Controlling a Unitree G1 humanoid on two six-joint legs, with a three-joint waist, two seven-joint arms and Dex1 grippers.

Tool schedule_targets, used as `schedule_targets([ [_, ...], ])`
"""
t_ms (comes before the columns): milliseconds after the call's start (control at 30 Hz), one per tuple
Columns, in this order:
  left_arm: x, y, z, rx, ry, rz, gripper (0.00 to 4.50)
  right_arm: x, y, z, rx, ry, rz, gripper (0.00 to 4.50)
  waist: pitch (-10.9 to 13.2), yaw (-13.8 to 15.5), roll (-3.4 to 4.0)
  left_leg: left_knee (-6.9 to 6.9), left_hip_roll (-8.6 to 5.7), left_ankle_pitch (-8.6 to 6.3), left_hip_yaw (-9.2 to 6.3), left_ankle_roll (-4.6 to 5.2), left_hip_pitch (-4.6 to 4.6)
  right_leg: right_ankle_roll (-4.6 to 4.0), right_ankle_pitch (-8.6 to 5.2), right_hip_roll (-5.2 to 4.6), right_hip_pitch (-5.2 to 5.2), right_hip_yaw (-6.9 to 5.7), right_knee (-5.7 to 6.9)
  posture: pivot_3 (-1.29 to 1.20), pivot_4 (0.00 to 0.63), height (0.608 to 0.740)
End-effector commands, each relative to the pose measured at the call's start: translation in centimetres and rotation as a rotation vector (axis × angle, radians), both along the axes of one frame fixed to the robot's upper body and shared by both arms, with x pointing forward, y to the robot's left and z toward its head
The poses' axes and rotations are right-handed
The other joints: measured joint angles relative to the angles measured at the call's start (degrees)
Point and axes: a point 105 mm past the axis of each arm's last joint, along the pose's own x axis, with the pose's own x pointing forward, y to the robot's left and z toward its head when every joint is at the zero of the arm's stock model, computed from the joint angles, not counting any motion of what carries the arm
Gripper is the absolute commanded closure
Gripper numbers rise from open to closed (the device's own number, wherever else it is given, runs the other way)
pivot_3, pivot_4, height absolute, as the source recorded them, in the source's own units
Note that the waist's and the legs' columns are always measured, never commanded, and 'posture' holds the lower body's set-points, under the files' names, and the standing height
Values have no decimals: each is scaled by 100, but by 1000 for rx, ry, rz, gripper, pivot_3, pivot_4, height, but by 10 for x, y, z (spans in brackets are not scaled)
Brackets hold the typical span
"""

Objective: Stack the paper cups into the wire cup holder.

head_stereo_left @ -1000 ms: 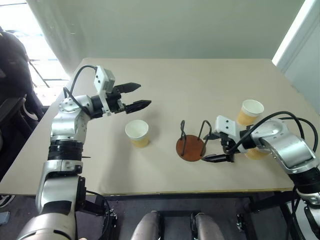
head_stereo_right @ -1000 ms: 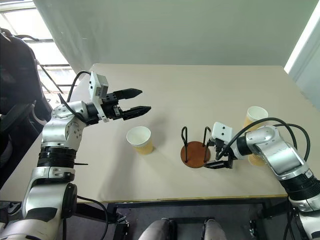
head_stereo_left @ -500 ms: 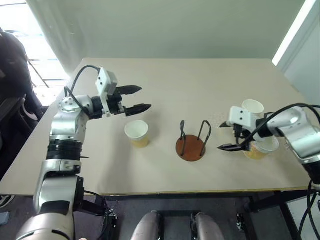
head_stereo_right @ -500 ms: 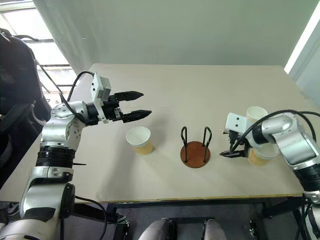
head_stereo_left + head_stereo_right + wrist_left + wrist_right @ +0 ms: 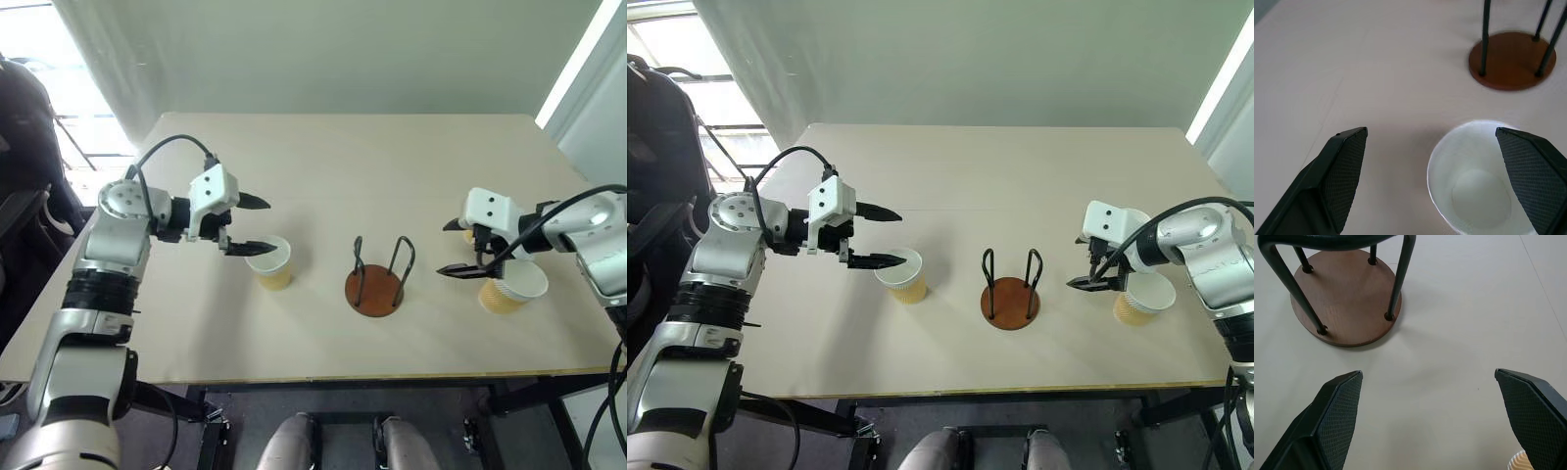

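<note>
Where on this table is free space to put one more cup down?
Bare: the whole far half of the table, and the gap between the wire cup holder and the right paper cup. Crowded: around the left paper cup, where the open left pincer hovers.

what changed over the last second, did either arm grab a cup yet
No grab yet. The left gripper dropped and rolled, one finger of its open jaws now above the left cup's rim. The right gripper swung away from the wire cup holder toward the near right cup, jaws open. Cups and holder stayed put.
</note>
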Motion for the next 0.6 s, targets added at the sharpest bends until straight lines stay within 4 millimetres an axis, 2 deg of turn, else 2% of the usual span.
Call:
schedule_targets([
  [33, 1, 6, 22, 105, -114, -14, 0, 1, -4, 16, -8, -56, 1, 45, 0, -5, 0, 0, 0, 0, 0, 0, -1, 0, 0, 0, -1, 0, 0, 0, 150, 740],
  [200, 4, 1, 42, 108, -187, -24, 0, 2, -6, 16, -14, -52, 0, 45, 0, -1, 0, 0, 0, -2, 0, 2, -3, -3, -2, -1, -2, 0, 0, 0, 150, 740],
  [333, -10, -7, 68, 124, -201, -128, 0, -2, -8, 17, -22, -39, 16, 45, 0, -7, 0, -1, 0, -5, 0, 5, -5, -3, -3, -1, -7, 0, -1, 0, 150, 740],
  [433, -19, -7, 72, 143, -161, -179, 0, -3, -7, 23, -13, -44, 47, 45, 0, -17, 0, -1, 1, -7, 0, 11, -7, -3, -8, 0, -12, 0, -1, 0, 150, 740],
  [600, -21, 6, 63, 198, -91, -170, 0, 0, -9, 50, 14, -100, 85, 45, 0, -39, 1, -1, 2, -10, 1, 19, -8, -7, -16, 0, -19, 0, 1, 0, 150, 740],
])
